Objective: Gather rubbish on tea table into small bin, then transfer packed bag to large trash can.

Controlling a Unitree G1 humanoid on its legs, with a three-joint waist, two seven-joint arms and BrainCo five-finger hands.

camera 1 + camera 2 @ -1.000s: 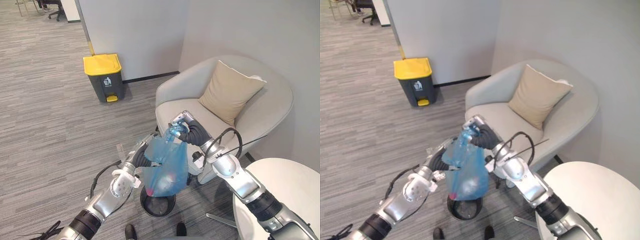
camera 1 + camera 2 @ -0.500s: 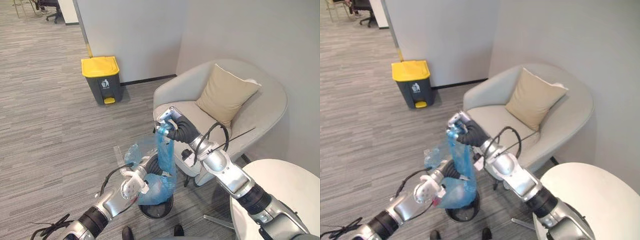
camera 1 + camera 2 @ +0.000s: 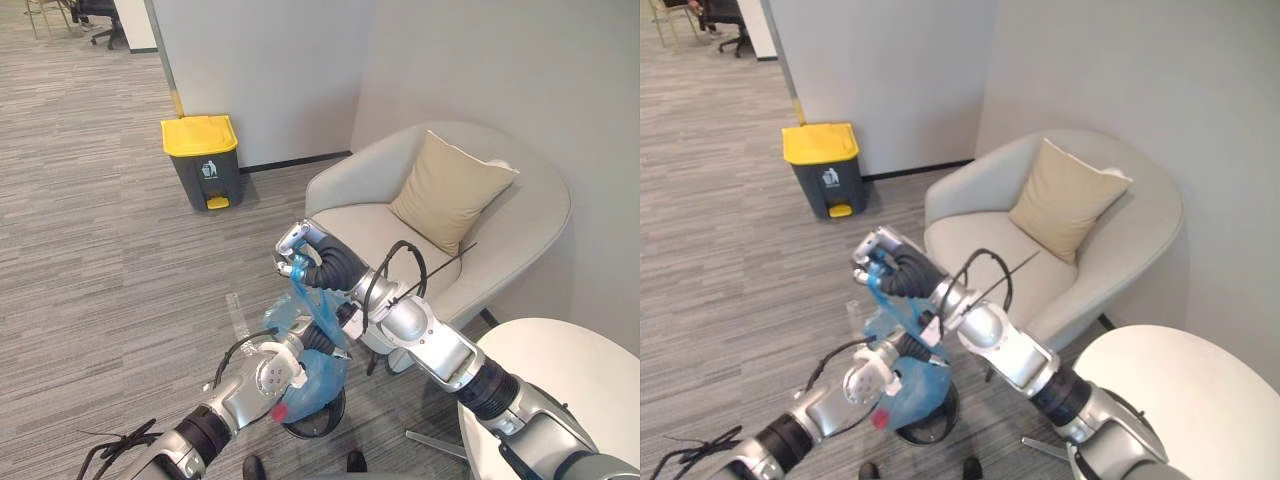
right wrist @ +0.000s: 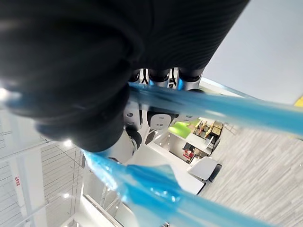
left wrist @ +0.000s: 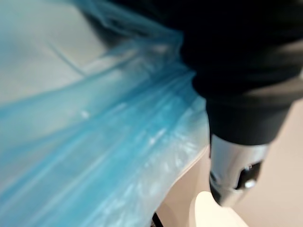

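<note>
Swung leftward, right hand (image 3: 298, 254) clenches blue bag (image 3: 316, 376) above small bin (image 3: 320, 423) rim; left hand (image 3: 308, 341) hold unclear.

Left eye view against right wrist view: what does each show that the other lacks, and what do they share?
Left eye view: the room, with yellow-lidded bin by the wall, armchair and cushion, white table, small bin below the blue bag, and left hand against the bag's body. Right wrist view: a close look at fingers curled over a taut strip of the bag. Shared: right hand gripping the bag's top.
</note>
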